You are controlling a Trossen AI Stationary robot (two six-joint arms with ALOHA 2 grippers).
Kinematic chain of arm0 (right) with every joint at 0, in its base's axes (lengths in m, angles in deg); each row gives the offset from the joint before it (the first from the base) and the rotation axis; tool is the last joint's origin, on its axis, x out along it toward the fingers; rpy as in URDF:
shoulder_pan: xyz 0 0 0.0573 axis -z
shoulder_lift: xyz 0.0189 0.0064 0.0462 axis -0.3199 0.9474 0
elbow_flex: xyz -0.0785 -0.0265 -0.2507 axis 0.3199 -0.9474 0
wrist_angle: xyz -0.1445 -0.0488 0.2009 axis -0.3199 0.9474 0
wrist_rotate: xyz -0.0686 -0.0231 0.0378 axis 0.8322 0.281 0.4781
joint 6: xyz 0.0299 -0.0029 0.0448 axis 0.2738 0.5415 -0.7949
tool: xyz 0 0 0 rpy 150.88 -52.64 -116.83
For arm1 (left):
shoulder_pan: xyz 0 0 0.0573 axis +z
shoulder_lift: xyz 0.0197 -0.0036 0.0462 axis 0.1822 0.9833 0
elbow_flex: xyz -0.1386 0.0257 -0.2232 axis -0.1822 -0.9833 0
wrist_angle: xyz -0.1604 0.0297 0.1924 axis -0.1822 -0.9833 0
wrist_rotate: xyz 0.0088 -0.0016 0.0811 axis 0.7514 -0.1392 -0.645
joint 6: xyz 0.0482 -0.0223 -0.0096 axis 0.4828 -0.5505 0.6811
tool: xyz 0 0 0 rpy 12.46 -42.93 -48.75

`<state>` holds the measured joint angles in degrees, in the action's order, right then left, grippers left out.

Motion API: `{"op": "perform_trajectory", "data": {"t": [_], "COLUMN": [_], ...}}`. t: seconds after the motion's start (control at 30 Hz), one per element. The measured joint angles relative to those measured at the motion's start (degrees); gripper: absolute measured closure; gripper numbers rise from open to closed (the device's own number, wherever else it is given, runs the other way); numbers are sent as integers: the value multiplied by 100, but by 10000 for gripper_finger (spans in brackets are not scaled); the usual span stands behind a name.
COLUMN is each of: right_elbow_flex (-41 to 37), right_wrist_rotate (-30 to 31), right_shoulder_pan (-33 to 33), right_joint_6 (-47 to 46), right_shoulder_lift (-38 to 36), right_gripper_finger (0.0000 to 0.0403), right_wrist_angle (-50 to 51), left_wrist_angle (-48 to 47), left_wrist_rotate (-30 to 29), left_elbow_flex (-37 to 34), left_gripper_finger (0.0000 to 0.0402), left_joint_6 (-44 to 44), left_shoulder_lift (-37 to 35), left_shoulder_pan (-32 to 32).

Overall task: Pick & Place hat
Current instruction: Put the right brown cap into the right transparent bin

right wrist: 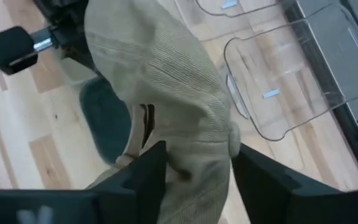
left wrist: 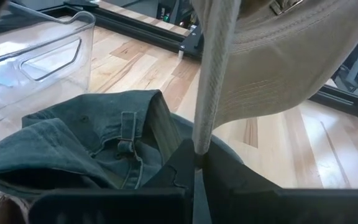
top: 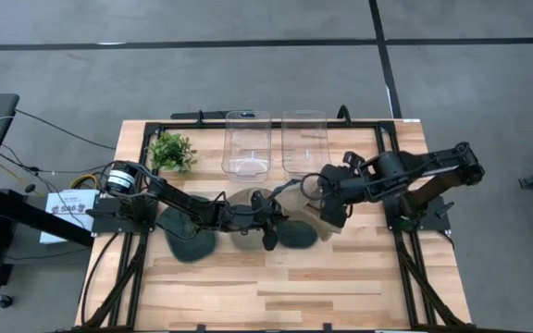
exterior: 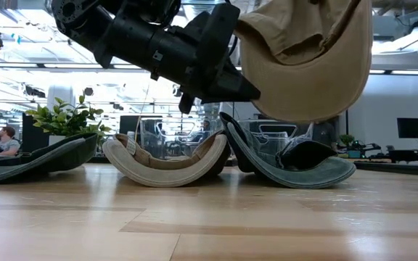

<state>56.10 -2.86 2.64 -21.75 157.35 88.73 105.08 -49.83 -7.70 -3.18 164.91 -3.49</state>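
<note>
A tan hat hangs in the air over the table's middle, between my two grippers. My left gripper, coming from the table's left, is shut on its brim. My right gripper comes down from the right, and the hat's crown fills the gap between its fingers. Below, a dark green hat and a second tan hat rest on the wood on their curved undersides. Another green hat lies farther left. My left gripper pinches the edge of the tan hat's brim between its two shut fingers, coming nearly level from the table's left. The brim stands on edge above the fingertips, clear of the table. My right gripper has the crown's back part between its two fingers, slanting down from above on the right. The hat is lifted clear of the table.
Two clear plastic bins stand at the table's far edge. A small green plant sits at the far left. The wood near the table's front edge is bare.
</note>
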Motion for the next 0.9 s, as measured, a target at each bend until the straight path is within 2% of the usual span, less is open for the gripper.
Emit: {"op": "perform_trajectory", "data": {"t": [0.1, 0.17, 0.23, 0.37, 0.5, 0.9], "right_elbow_flex": [0, 0, -2, -4, -4, -4], "right_wrist_rotate": [-10, -124, -249, -268, -267, -244], "right_shoulder_pan": [21, 47, 47, 42, 42, 42], "right_joint_6": [66, 141, 217, 191, 178, 263], "right_shoulder_lift": [0, 0, 0, 0, 0, 0], "right_gripper_finger": [307, 362, 388, 397, 399, 402], "right_wrist_angle": [-10, -10, -24, -76, -77, -74], "left_wrist_angle": [16, 3, 5, 10, 21, 66], "left_wrist_rotate": [-2, -34, -110, -72, 259, 386], "left_elbow_flex": [0, 0, 0, 0, 0, 0], "left_gripper_finger": [387, 385, 381, 373, 362, 292], "left_joint_6": [4, 6, 16, 42, 90, 260], "left_shoulder_lift": [-23, -25, -25, -25, -24, -25], "left_shoulder_pan": [-4, -4, -4, -4, -8, -11]}}
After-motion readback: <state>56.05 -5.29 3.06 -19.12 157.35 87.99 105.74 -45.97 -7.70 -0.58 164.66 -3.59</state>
